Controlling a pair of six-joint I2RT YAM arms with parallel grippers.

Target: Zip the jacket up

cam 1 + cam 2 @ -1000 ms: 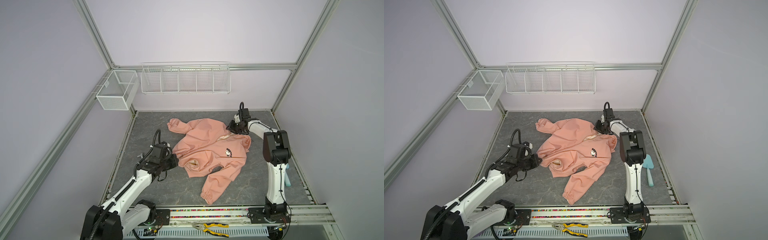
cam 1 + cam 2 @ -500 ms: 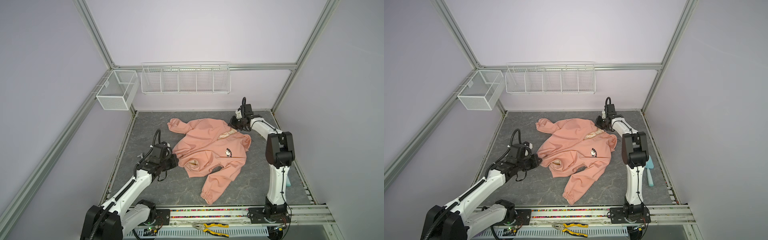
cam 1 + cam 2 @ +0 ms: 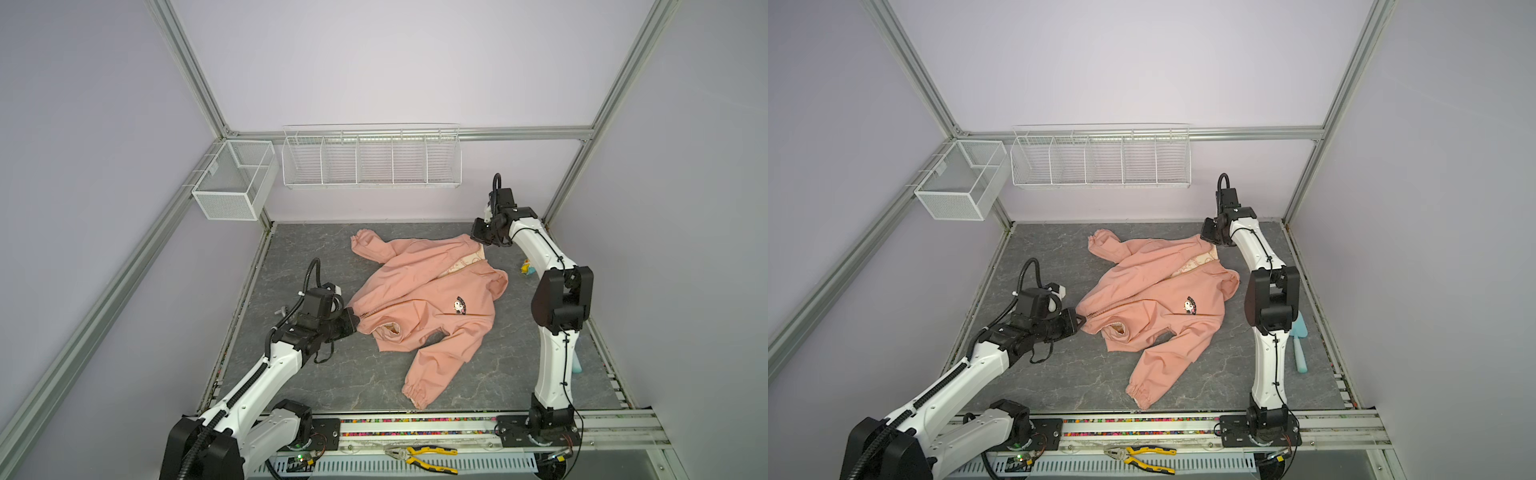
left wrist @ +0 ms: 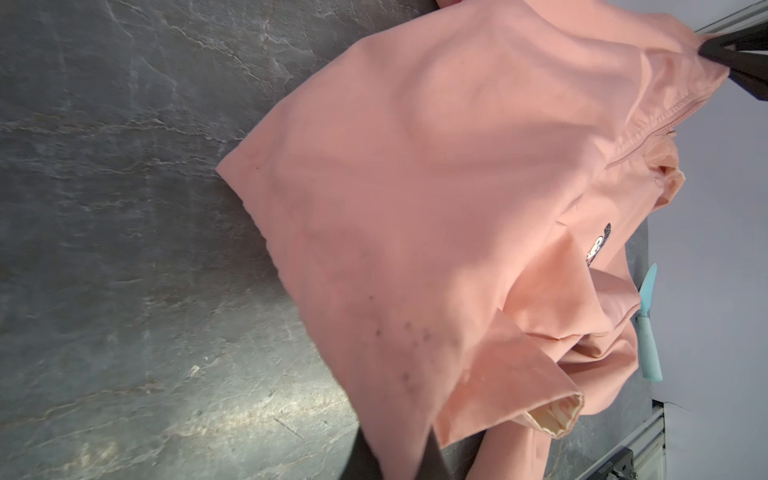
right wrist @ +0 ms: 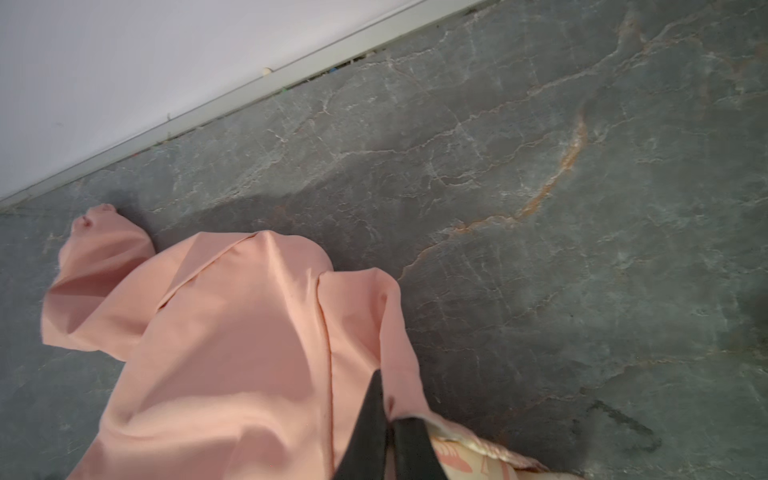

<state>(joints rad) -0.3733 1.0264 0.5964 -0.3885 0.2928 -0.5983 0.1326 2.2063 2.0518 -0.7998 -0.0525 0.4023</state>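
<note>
The jacket (image 3: 424, 307) is laid front-up mid-table (image 3: 299, 257), stretched between hem and collar. The lower front seems joined, but cream lining (image 3: 463, 262) is exposed near the collar, so the zip is judged unfinished, with the upper stretch left. The hem corner is clamped by the left end effector (image 3: 352, 322); the collar edge is pinched by the right end effector (image 3: 478, 241), jaws together on cloth. Against a second ago, the right one has been closed and drawn toward the back wall — the left is unchanged.
</note>
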